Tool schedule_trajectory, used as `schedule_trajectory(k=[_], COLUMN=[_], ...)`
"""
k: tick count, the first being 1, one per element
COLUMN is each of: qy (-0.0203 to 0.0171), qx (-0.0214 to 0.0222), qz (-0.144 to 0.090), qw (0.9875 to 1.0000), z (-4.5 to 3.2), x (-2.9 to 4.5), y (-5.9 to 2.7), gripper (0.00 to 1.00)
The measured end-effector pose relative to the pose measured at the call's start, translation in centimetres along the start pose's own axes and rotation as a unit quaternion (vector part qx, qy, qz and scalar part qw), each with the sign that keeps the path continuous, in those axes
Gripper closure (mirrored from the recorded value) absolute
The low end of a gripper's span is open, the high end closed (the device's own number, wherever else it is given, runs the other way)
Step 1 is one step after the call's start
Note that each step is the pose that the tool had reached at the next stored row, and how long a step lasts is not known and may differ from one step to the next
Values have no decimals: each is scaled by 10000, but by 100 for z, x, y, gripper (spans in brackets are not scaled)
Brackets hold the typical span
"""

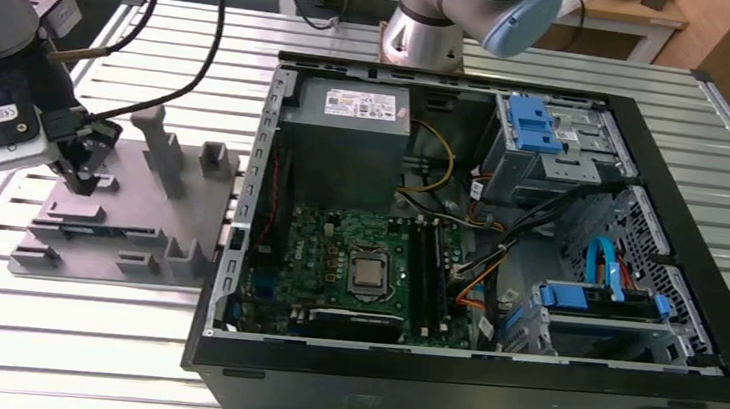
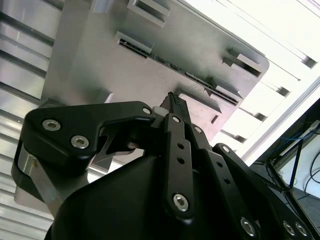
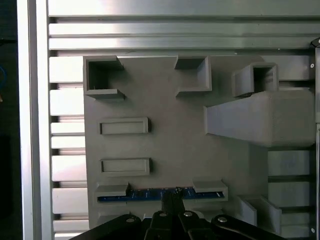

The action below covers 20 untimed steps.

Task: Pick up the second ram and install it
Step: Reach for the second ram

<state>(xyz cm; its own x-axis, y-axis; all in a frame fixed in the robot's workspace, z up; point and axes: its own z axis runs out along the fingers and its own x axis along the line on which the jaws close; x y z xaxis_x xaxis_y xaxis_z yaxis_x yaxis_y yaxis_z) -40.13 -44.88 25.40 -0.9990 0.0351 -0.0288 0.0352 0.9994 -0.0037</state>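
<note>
- The black two-fingered gripper (image 1: 81, 177) hangs at the left middle of the exterior view, over the flat grey plastic tray with upright slots and posts (image 1: 133, 243).
- Its fingers are drawn close together, the tips almost meeting in both wrist views (image 3: 172, 199) (image 2: 172, 96), and nothing is held between them.
- The second ram, a long, thin, dark memory stick (image 3: 145, 194), stands on edge in a slot of the tray between two small grey brackets. In the first wrist view a bluish upper edge shows.
- In the first wrist view the fingertips overlap the middle of the stick's length. Whether they touch it cannot be told.
- In the exterior view the stick (image 1: 92, 230) is a dark strip in the tray's lower left part, just below the gripper tip in the frame.
- The tray rests on the slatted aluminium tabletop (image 1: 58, 336), just beside the open black computer case (image 1: 481, 397) that takes up the centre and right of the exterior view.
- Inside the case lies a green motherboard (image 1: 335, 237) with a square silver processor chip (image 1: 369, 270) at its middle.
</note>
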Motion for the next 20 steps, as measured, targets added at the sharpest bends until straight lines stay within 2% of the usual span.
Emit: schedule_trajectory(k=[20], qy=[0], qx=[0], qz=[0], qw=[10000], z=[168], x=[63], y=[-2], gripper=[89])
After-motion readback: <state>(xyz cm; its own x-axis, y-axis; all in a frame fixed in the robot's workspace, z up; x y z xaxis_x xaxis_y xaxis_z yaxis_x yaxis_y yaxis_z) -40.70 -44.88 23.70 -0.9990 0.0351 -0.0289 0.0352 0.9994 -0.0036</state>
